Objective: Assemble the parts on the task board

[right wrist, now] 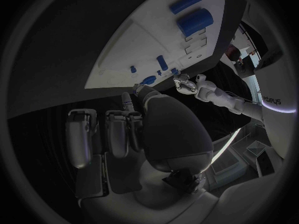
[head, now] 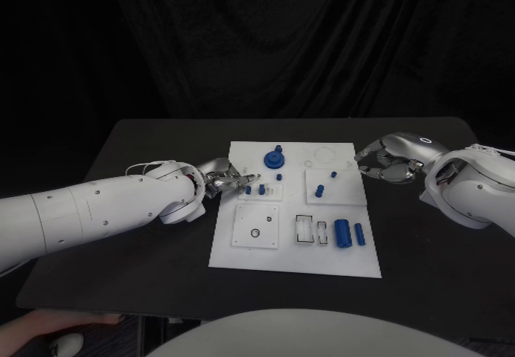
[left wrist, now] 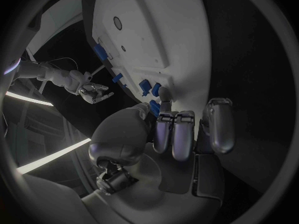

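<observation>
L hand (head: 223, 181) at the board's (head: 295, 260) left edge, fingers (left wrist: 167, 95) reaching to the small blue pegs (head: 263, 190) in the upper-left block; can't tell if a peg is pinched or just touched. R hand (head: 388, 162) hangs off the board's upper-right corner, fingers curled in, nothing in them. To do well: square fingertips on one peg, keep it upright, don't knock its neighbours; two big cylinders (head: 342, 232) lie loose lower right.

Black table (head: 140, 245) with rounded corners, matte and dark. Behind it, black curtain (head: 269, 52) hanging in soft vertical folds across the whole back. Dim surroundings; bright strip lights (left wrist: 53, 157) slanting through the darkness beyond the table's edge.
</observation>
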Robot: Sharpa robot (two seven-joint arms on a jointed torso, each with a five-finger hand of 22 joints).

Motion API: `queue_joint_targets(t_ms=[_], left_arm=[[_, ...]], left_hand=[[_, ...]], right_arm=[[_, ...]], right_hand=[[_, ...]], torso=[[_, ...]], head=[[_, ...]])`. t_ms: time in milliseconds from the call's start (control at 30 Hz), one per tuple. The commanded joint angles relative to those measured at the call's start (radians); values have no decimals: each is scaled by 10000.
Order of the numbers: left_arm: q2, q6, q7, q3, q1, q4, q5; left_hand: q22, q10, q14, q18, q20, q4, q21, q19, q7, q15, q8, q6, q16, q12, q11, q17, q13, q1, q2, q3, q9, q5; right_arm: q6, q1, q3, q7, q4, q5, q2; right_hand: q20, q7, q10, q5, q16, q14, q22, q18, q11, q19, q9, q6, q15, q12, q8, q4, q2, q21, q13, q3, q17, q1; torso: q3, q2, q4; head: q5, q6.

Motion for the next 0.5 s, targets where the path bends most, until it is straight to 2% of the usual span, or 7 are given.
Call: queue_joint_targets(t_ms=[33,100,267,333,400,467,500], left_arm=[[-40,-774,697,-3,-30,69,-527],[-92,-1509,1314,-2,-29,99,-1026],[-183,-3118,3066,0,-19,70,-1823],[-188,-3565,3806,1,-4,29,-1973],[-173,-3748,4393,1,23,-21,-2059],[-128,-3720,4975,2,71,-103,-2122],[-94,-3683,5205,2,96,-150,-2142]], left_hand=[[1912,1056,1020,98,15,-17,84,106,-54,-69,136,-100,26,-44,-69,2634,2632,302,-93,-49,214,164],[1948,1056,1020,69,-2,-23,211,189,-75,-97,352,-217,26,-44,-91,2634,2632,643,-296,-93,478,301],[1950,1056,1020,66,-24,-19,235,201,-79,-106,682,-477,26,-44,-101,2634,2632,1195,-657,-183,490,314],[1873,1056,1020,116,34,-15,-21,-5,45,-12,652,-972,26,-44,9,2634,2632,1641,-920,-256,471,219],[1780,1056,1020,172,139,-15,-338,-285,212,138,586,-1384,26,-44,165,2634,2632,1841,-993,-370,463,170],[1574,474,747,303,308,24,-1071,-1016,521,403,219,-2315,-112,-632,411,2341,2341,2210,-921,-470,395,83],[1409,-601,-163,388,428,15,-1652,-1691,647,601,76,-2859,-533,-1583,563,1529,1919,2668,-975,-505,425,44]], right_arm=[[-59,-30,5,-80,23,-12,-35],[-98,-31,5,-54,40,-12,-67],[-165,-31,5,-20,54,-12,-122],[-173,-31,5,-15,55,-12,-134],[-184,-31,5,-5,53,-12,-139],[-203,-31,5,8,51,-12,-142],[-211,-31,5,14,49,-12,-143]], right_hand=[[21,-70,850,56,-33,917,2492,-50,-12,816,-16,17,18,14,-32,-1,11,-49,2324,78,2028,-68],[16,-79,849,59,-39,916,2491,-49,-20,816,-18,31,13,13,-29,-13,11,-50,2321,93,2019,-70],[16,-79,849,59,-39,916,2491,-49,-20,816,-18,31,13,13,-29,-13,11,-50,2321,93,2019,-70],[16,-79,849,59,-39,916,2491,-49,-20,816,-18,31,13,13,-29,-13,11,-50,2321,93,2019,-70],[15,-77,853,61,-34,917,2491,-49,-21,815,-19,30,11,17,-30,-14,5,-52,2328,94,2025,-77],[15,-77,853,61,-34,917,2491,-49,-21,815,-19,30,11,17,-30,-14,5,-52,2328,94,2025,-77],[15,-77,853,61,-34,917,2491,-49,-21,815,-19,30,11,17,-30,-14,5,-52,2328,94,2025,-77]], torso=[[1,7,8],[-1,7,12],[-7,4,20],[-11,6,21],[-13,7,18],[-15,9,14],[-11,3,10]], head=[[-39,-1],[-58,-1],[-137,-1],[-168,-1],[-175,-1],[-194,-1],[-188,-1]])
